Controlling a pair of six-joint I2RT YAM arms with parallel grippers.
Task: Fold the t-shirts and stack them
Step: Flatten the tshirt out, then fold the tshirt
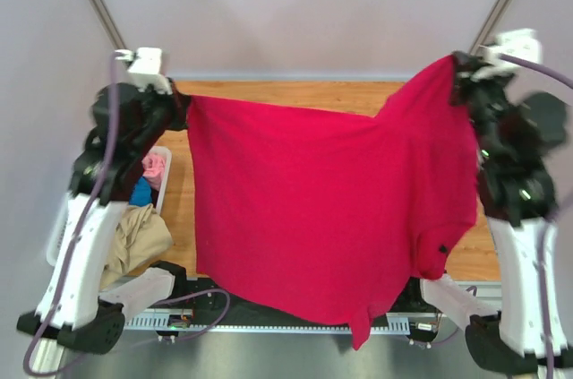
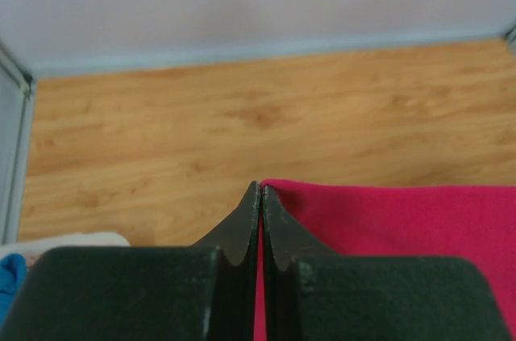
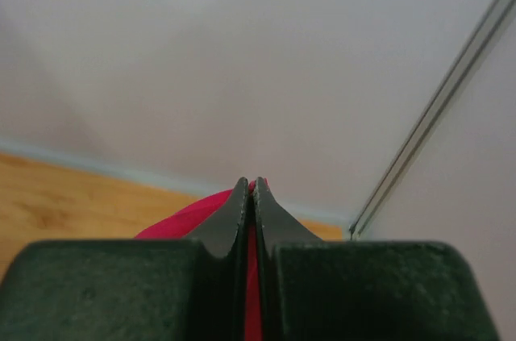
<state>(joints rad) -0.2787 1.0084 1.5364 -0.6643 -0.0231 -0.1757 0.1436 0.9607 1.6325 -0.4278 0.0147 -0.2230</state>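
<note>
Wood covered the table seen from the top camera, and grey walls stood behind it. A big red t-shirt hung in the air above the table, spread wide between the two arms. The left gripper pinched its top left corner. The right gripper pinched the top right corner, a bit higher up. The bottom of the shirt drooped past the near edge of the table. A small dark label showed near its right side. On the left sat a white basket, partly hidden by the left arm. A pink t-shirt and a blue t-shirt peeked out of it. A tan t-shirt lay bunched at its near end.

From the left wrist camera, the two dark fingers were pressed tight together on the red cloth. The shirt stretched away to the right, above the wood.

From the right wrist camera, the fingers were squeezed together too, with red cloth caught between them. Grey wall filled most of that view.
</note>
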